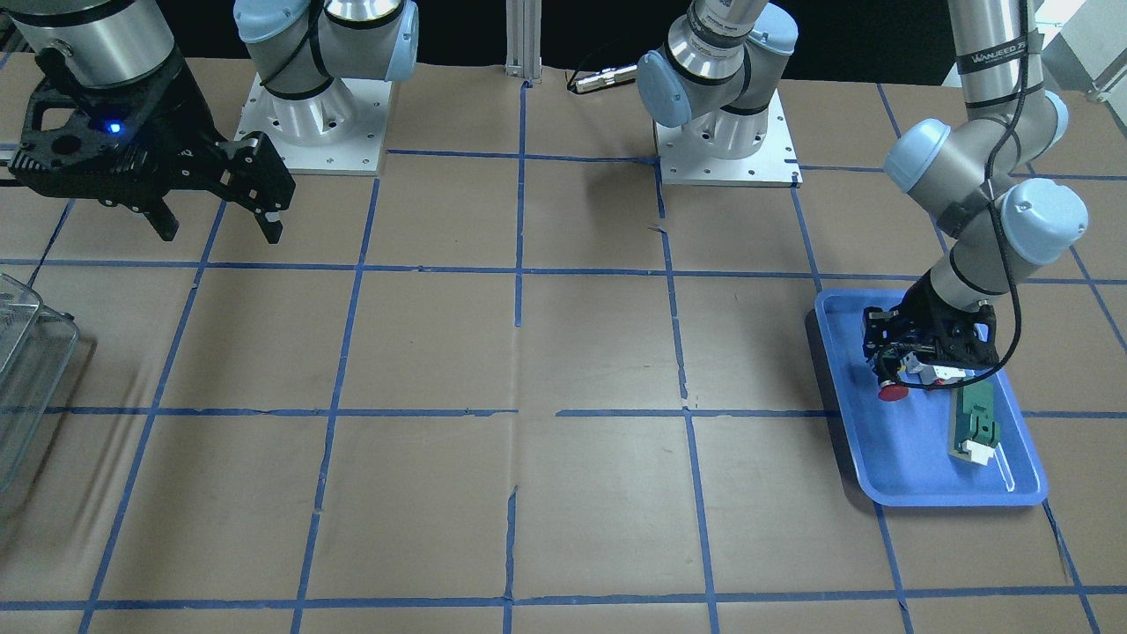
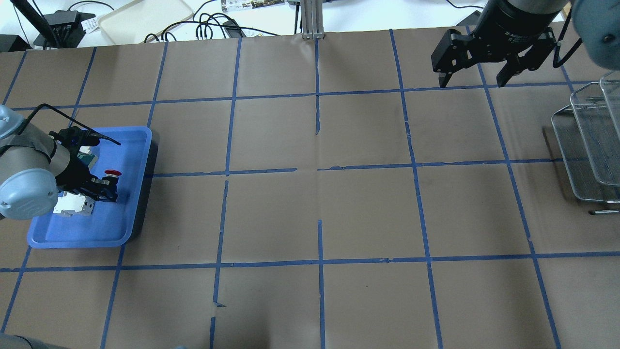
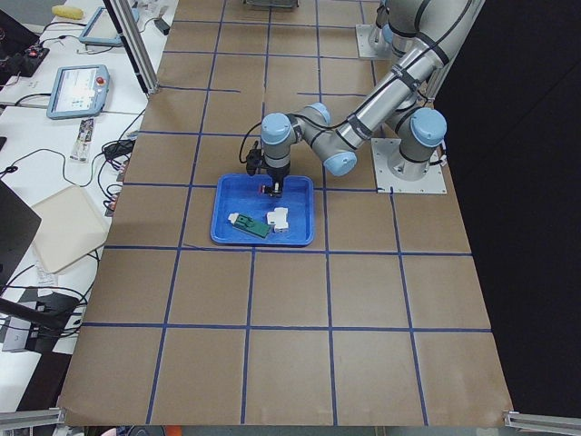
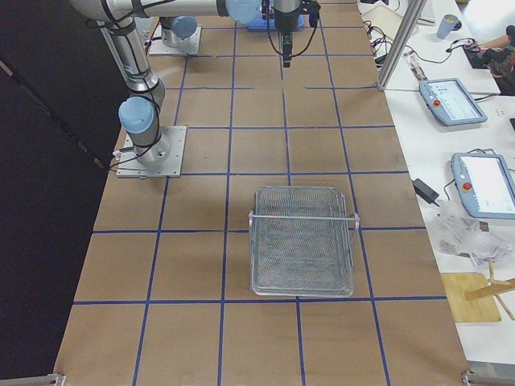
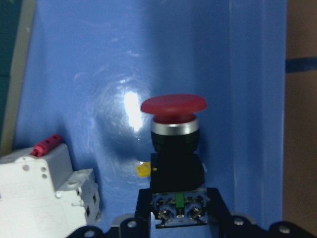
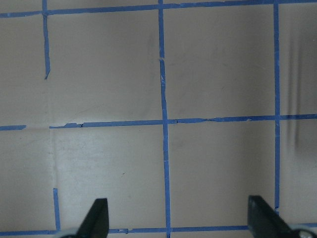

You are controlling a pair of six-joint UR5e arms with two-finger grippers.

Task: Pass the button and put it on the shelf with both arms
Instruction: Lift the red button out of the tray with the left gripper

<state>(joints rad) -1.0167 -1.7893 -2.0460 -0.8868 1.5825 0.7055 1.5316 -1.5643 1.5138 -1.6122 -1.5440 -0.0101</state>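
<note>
The left gripper [image 1: 900, 368] is low inside the tray [image 1: 889, 458], closed around the button [image 5: 173, 105]. Room there is narrow: the white block [image 5: 42, 191] is just beside it on one side, the tray wall rises near on the other side, and the green part [image 1: 975, 421] lies close by. Beyond the red cap there is bare tray floor. Between tray and wire shelf [image 4: 302, 249] the table [image 2: 368, 208] is flat taped paper. A bar crosses over the shelf's mesh. The right gripper [image 2: 472, 83] hangs above the table near the shelf, fingers wide apart.

left tool [image 1: 900, 370] low, clamped on button [image 1: 893, 392] | right tool [image 1: 220, 231] raised, pointing down, spread wide
</note>
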